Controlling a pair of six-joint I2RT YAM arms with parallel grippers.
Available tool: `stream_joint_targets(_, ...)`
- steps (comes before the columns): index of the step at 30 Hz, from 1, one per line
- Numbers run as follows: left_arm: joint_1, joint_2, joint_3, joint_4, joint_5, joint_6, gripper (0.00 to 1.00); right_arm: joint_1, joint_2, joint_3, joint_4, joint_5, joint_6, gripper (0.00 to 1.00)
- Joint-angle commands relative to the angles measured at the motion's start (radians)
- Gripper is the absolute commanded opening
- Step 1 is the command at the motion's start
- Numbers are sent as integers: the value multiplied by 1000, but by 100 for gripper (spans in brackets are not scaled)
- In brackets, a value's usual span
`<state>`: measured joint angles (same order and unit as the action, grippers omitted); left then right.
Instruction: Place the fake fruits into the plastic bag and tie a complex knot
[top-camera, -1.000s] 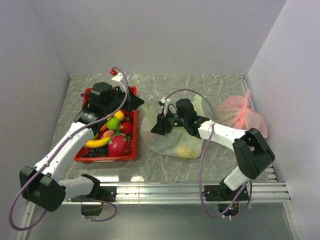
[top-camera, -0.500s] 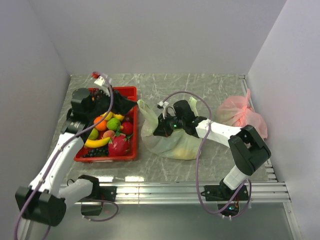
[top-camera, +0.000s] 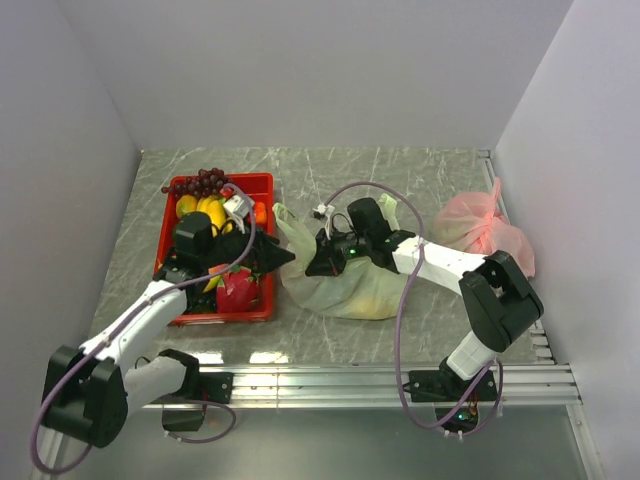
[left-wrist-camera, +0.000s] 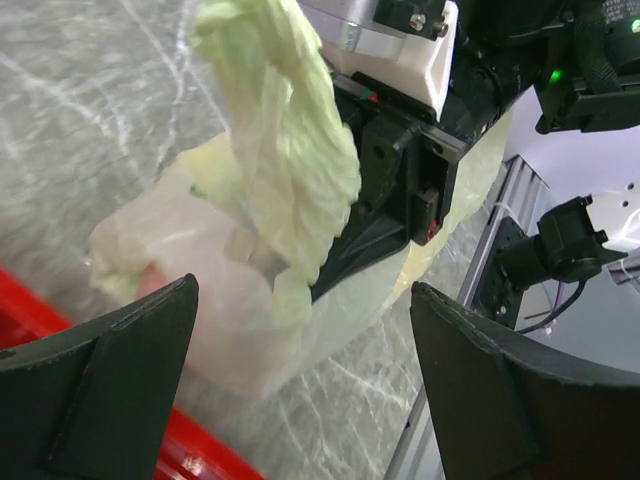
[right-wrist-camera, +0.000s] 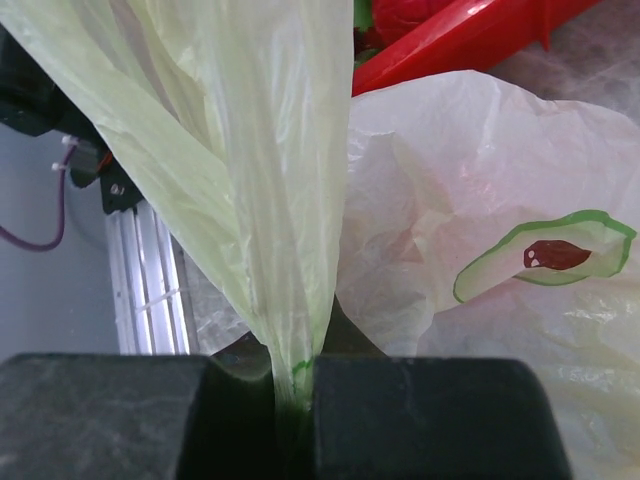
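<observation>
Pale-green film is my main worry. The plastic bag (top-camera: 350, 292) slumps on the grey surface (top-camera: 330, 335) just beside the red tray (top-camera: 262, 313), with something yellowish showing through its belly. My right fingers (top-camera: 316, 262) are clamped on a gathered strip of one handle (left-wrist-camera: 285, 150), and the right wrist view shows that strip fanning up taut from the pinch. The film looks thin. A harder pull could stretch or tear it there, or the strip could slip free and let the mouth collapse. I cannot tell how far the mouth gapes.

My left fingers (top-camera: 268, 256) are spread wide with nothing between them, at the middle of the tray's right side and pointing at the raised handle. The two arms are very close here. Pushing further in could knock the right wrist, or a fingertip could snag the film and drag the whole bag sideways.

Behind them, most of the fake fruits (top-camera: 212, 212) lie in the tray, including the pink dragon fruit (top-camera: 238, 290), so I judge loading far from done and no knot started. The grapes (top-camera: 200, 183) hang over the far rim, and a careless reach could tip them out. A pink bag (top-camera: 480, 232) sits well apart at the far right, and I must not mistake it for the target.
</observation>
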<state>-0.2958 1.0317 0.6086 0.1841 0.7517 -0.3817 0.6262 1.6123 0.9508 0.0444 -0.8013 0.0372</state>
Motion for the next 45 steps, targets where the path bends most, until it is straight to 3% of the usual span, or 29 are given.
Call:
stream_joint_targets(1,-55,68,8,207,-20,-5,92,-13,-9,34,2,-58,-17,0)
stream_joint_targets(6,-126,201,32,372,-21,-71,87,-26,3,25,0,-78,-28,0)
stream_joint_targets(9,-137,269,48,426,-26,-114,76,-36,17,23,2,-84,-28,0)
stream_joint_targets(15,-137,373,62,537,-40,-223,37,-45,54,6,26,-107,-28,0)
stream_joint_targets(18,-138,386,68,552,-14,-230,26,-43,69,-3,34,-108,-28,0)
stream_joint_targets(20,-138,395,72,540,18,-224,8,-46,75,6,28,-101,-28,0)
stream_joint_targets(22,-138,390,72,516,24,-221,2,-48,71,25,9,-87,-28,7)
stream_joint_targets(23,-138,384,71,485,23,-214,1,-51,54,49,-21,-69,-26,11)
stream_joint_targets(28,-137,332,63,382,-5,-191,1,-56,-55,147,-176,14,-86,50)
stream_joint_targets(32,-137,311,39,357,-28,-171,1,-54,-158,207,-355,62,-157,65)
stream_joint_targets(38,-137,312,42,344,-38,-160,0,-63,-430,204,-523,123,-229,67)
stream_joint_targets(41,-137,318,59,316,-31,-145,1,-115,-555,184,-554,175,-217,73)
stream_joint_targets(45,-138,326,69,316,-15,-137,1,-371,-632,135,-624,163,-212,76)
